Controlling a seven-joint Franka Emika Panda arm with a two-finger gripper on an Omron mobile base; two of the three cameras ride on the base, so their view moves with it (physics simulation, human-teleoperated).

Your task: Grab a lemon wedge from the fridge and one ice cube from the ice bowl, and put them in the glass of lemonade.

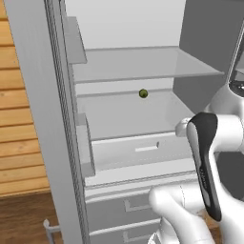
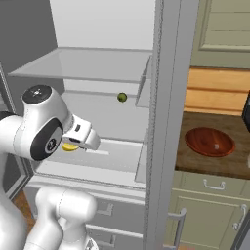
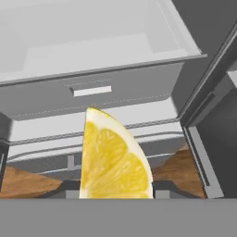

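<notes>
Gripping the lemon wedge (image 3: pixel 113 159): hand (image 3: pixel 115 190) is closed on it, wedge standing upright between the finger tips, rind edge up and to the right, cut face toward the camera. In the right base view the wedge (image 2: pixel 70 147) peeks out yellow just under the wrist, in front of the fridge (image 2: pixel 168 122) interior, at the level of the drawer (image 2: pixel 114 154). Fridge doors stand open; glass shelves inside, a small dark green round item (image 1: pixel 143 93) sitting on the middle shelf (image 1: pixel 128 114), well above and behind the wedge. Ice bowl (image 2: pixel 210 141) sits on the wooden countertop (image 2: pixel 195 163) right of the fridge, well apart from the hand. Can't make out cubes in it.
</notes>
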